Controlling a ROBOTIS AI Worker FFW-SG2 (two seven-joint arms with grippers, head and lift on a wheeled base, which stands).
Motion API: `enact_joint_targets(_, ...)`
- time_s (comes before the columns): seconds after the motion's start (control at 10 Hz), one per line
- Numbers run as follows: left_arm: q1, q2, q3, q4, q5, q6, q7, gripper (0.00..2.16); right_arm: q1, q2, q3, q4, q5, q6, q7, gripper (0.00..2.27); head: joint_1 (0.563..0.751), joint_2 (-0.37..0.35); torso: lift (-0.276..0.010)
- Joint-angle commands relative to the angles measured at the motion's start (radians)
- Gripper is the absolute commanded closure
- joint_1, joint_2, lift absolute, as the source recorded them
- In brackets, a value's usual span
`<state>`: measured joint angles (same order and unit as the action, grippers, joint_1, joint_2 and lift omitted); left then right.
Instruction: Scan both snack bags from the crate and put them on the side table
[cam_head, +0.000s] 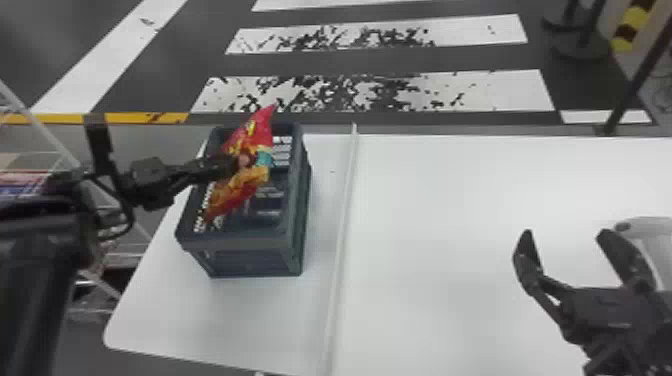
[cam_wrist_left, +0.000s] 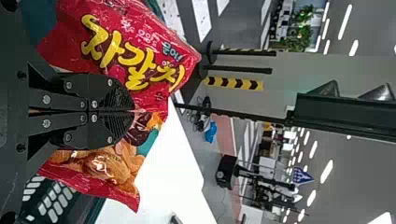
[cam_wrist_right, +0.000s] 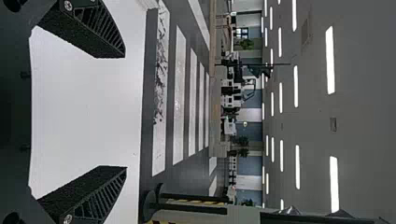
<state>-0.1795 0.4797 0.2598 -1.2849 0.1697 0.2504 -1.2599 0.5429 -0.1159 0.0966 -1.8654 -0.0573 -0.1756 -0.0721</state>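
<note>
Evidently the first snack bag (cam_wrist_left: 116, 42) is in hand: the left tool (cam_wrist_left: 132, 111) has its two flat fingers drawn together on the middle of the packet, with no gap to speak of at the tips. Gripped there, the bag has one end reaching up past the fingers and the other slanting down, a balanced hold that leaves much of the printed front uncovered, which should help a scan. It is over the open mouth of the crate (cam_head: 235, 245), a sensible place to lift from, since the walls would catch a slip. The crate stands at the left end of the counter (cam_head: 450, 200), towards the far left corner, just left of a raised strip (cam_head: 343, 220). The right tool (cam_head: 565, 232) is spread wide with nothing between its fingers, over the counter's right part, beside a pale rounded thing (cam_head: 650, 227) that I cannot identify; probably it waits to take a share in the scanning. I cannot tell whether the other bag lies deeper in the crate. Next, the bag likely needs raising well clear of the rim, as its lower end could snag, then scanning before it goes to the side table.
</note>
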Motion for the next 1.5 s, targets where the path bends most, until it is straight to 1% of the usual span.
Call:
enact_joint_targets(0.0,0.041,-0.010,0.022,-0.113,0.039,0.040,0.002,2.13,0.000,0.001,0.000,0.000,0.002,0.000,0.000,0.07,0.695,0.174,-0.087)
enact_joint_targets(0.1,0.064,-0.027,0.038,-0.212,0.050,0.096,0.005,2.13,0.002,0.001,0.000,-0.001,0.002,0.000,0.000,0.07,0.695,0.168,-0.087)
enact_joint_targets(0.2,0.089,-0.030,0.050,-0.307,0.071,0.148,0.024,2.13,0.002,0.002,0.000,-0.003,0.002,0.000,0.000,0.07,0.695,0.155,-0.087)
enact_joint_targets(0.3,0.101,-0.050,0.050,-0.384,0.074,0.188,0.033,2.13,0.006,0.002,0.000,-0.005,0.004,0.000,0.000,0.07,0.695,0.144,-0.087)
enact_joint_targets(0.4,0.111,-0.082,0.045,-0.447,0.083,0.221,0.047,2.13,0.009,0.002,0.000,-0.008,0.004,0.000,-0.002,0.07,0.695,0.127,-0.087)
enact_joint_targets(0.5,0.132,-0.115,0.015,-0.516,0.076,0.264,0.085,2.13,0.009,0.004,0.000,-0.008,0.005,0.000,-0.002,0.07,0.695,0.105,-0.087)
enact_joint_targets(0.6,0.149,-0.144,-0.025,-0.570,0.059,0.286,0.109,2.13,0.009,0.004,0.000,-0.008,0.005,0.000,0.000,0.07,0.695,0.090,-0.087)
enact_joint_targets(0.7,0.152,-0.165,-0.073,-0.594,0.048,0.292,0.136,2.13,0.011,0.004,0.002,-0.011,0.005,0.000,-0.002,0.07,0.695,0.054,-0.087)
enact_joint_targets(0.8,0.163,-0.196,-0.119,-0.614,0.022,0.307,0.157,2.13,0.012,0.004,0.000,-0.012,0.005,0.000,-0.002,0.08,0.695,0.013,-0.087)
enact_joint_targets(0.9,0.167,-0.234,-0.172,-0.619,-0.010,0.307,0.169,2.13,0.014,0.004,-0.002,-0.012,0.005,0.000,-0.002,0.08,0.695,-0.025,-0.087)
enact_joint_targets(1.0,0.169,-0.265,-0.218,-0.623,-0.039,0.317,0.192,2.13,0.015,0.004,-0.003,-0.014,0.005,0.000,-0.006,0.08,0.695,-0.043,-0.087)
enact_joint_targets(1.1,0.170,-0.294,-0.275,-0.622,-0.065,0.317,0.201,2.13,0.015,0.004,-0.005,-0.017,0.004,0.003,-0.012,0.08,0.695,-0.085,-0.087)
enact_joint_targets(1.2,0.186,-0.305,-0.335,-0.622,-0.096,0.313,0.241,2.13,0.017,0.001,-0.005,-0.023,0.004,0.003,-0.020,0.08,0.695,-0.128,-0.087)
enact_joint_targets(1.3,0.201,-0.326,-0.386,-0.616,-0.128,0.310,0.274,2.13,0.018,-0.001,-0.005,-0.028,0.002,0.006,-0.021,0.08,0.695,-0.168,-0.087)
enact_joint_targets(1.4,0.219,-0.343,-0.436,-0.594,-0.153,0.298,0.301,2.13,0.018,-0.001,-0.005,-0.029,0.002,0.006,-0.037,0.08,0.695,-0.205,-0.087)
